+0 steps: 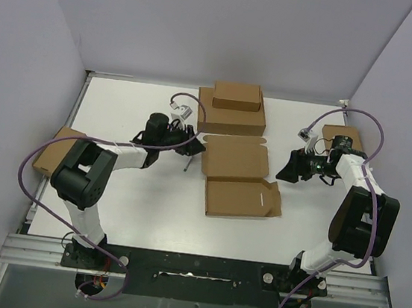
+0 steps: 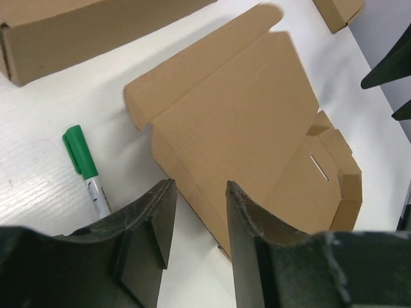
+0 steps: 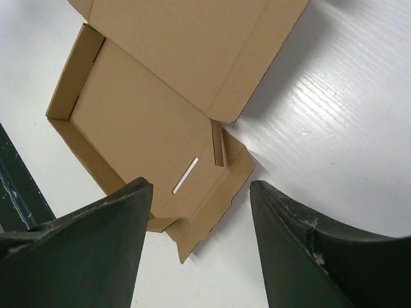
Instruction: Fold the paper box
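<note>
On table [image 1: 147, 207], paper box [image 1: 239, 179] open, plain brown, green marker [image 2: 88, 170] beside

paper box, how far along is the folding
Partly done: the paper box has side walls standing on its slotted half. In hand: nothing; the left tool and right tool hang open either side of it, holding nothing. Left: the lid panel lies open with flaps unfolded, so it needs closing and tucking.
</note>
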You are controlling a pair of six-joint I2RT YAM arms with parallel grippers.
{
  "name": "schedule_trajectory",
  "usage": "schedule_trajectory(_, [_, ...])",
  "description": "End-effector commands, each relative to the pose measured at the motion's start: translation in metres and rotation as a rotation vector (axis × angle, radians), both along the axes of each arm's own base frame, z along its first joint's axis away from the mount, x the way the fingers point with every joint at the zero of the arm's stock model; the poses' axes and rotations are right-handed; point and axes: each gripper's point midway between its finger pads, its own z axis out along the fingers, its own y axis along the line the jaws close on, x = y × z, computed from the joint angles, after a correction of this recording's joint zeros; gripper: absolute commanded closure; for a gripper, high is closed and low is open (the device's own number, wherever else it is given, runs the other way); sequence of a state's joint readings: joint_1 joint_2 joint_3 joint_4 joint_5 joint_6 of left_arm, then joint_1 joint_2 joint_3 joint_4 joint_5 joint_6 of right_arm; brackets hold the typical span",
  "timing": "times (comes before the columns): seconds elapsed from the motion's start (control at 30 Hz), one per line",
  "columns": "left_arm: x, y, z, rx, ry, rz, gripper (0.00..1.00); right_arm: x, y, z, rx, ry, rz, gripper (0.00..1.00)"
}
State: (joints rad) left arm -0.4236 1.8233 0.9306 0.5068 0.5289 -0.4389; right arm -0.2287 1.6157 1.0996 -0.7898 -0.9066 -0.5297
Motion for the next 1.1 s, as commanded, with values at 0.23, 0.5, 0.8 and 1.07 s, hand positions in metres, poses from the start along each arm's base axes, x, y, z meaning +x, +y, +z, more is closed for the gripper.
schedule_trajectory(0.23, [0.002,0.039,0.053,-0.099,0.051,0.174,0.59,0.001,-0.007,-0.005,-0.016,0.045,-0.013,0.37])
schedule_trajectory(0.5, [-0.002,0.032,0.025,-0.120,0.354,0.270,0.53,0.003,0.004,0.010,0.065,0.017,-0.002,0.37])
schedule_trajectory(0.8, [0.018,0.006,-0.017,-0.035,0.443,0.304,0.48,0.004,0.007,0.016,0.086,0.006,-0.005,0.37])
schedule_trajectory(1.07, [0.023,-0.006,-0.041,0.036,0.465,0.298,0.48,0.004,0.008,0.019,0.095,0.002,-0.004,0.37])
